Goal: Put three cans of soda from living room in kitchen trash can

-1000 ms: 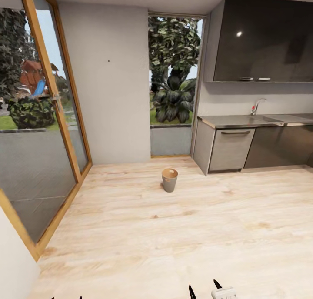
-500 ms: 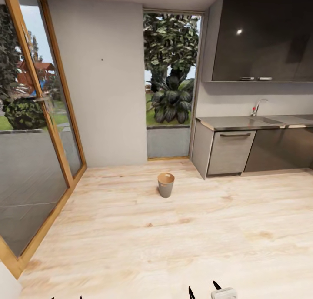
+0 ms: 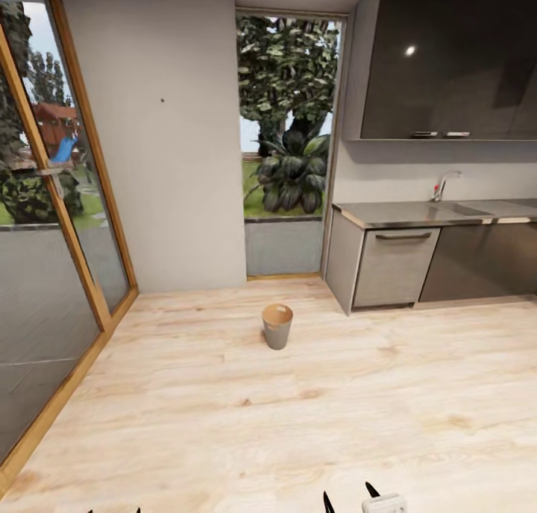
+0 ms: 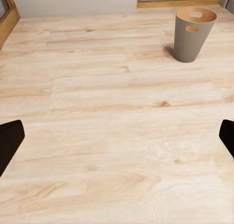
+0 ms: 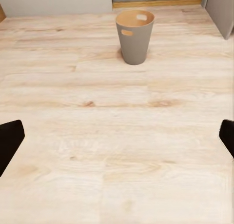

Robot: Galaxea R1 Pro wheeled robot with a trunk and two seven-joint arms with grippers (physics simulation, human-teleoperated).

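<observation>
Trash can stands upright mid-floor, well apart from cabinets.

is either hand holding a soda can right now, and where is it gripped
Nothing is held. In both wrist views the fingers stand wide apart with only bare wood floor between them. The trash can stands alone ahead on the floor.

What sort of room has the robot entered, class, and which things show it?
Most likely a kitchen: a grey countertop with a tap, dark wall cabinets above it, and a small trash can standing on the wood floor.
</observation>
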